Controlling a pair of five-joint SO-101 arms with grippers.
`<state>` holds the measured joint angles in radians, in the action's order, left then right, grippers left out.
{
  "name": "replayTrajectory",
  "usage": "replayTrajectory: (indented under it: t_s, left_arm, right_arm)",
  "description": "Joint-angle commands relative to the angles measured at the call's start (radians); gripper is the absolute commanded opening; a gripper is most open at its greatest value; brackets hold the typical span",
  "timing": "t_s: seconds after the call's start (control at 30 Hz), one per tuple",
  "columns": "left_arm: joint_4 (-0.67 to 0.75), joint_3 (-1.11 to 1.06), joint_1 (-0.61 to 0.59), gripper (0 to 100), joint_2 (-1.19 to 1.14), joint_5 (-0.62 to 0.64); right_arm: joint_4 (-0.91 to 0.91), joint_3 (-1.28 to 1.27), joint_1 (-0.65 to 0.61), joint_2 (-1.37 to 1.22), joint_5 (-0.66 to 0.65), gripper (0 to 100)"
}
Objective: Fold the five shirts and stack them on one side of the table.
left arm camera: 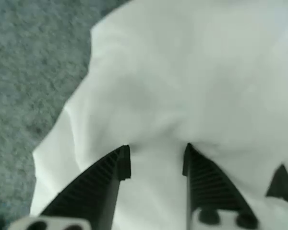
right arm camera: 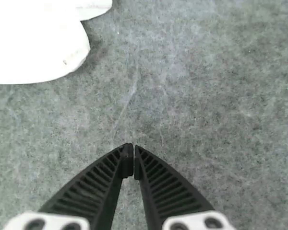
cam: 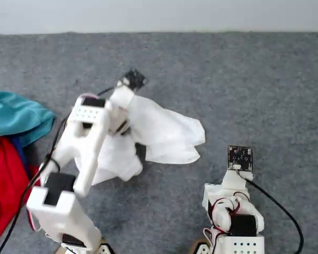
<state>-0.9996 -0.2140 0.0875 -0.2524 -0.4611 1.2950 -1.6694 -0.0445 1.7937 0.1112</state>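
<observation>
Two jaws of the left gripper [left arm camera: 153,165] are held parted, with a ridge of the white shirt [left arm camera: 182,72] lying between them; no firm pinch is seen. The shirt is left crumpled at mid-table, under that arm. The right gripper [right arm camera: 134,160] is pressed shut above the bare grey table [right arm camera: 216,96], near the shirt's edge. A teal shirt [cam: 16,114] and a red shirt [cam: 5,180] are heaped at the left side. A hem is best taken, not bunched cloth, and drawn flat before folding.
</observation>
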Motion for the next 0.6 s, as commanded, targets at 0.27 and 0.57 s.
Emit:
replayTrajectory:
  t_s: [0.27,0.57]
  left_arm:
    - [0.006,0.532,0.032,18,-0.252,0.126]
    - [-0.299,0.756,0.021,18,-0.293,0.143]
  right_arm:
    - [0.002,-0.014,-0.001,0.004,0.006,1.5]
    - [0.002,-0.014,-0.001,0.004,0.006,1.5]
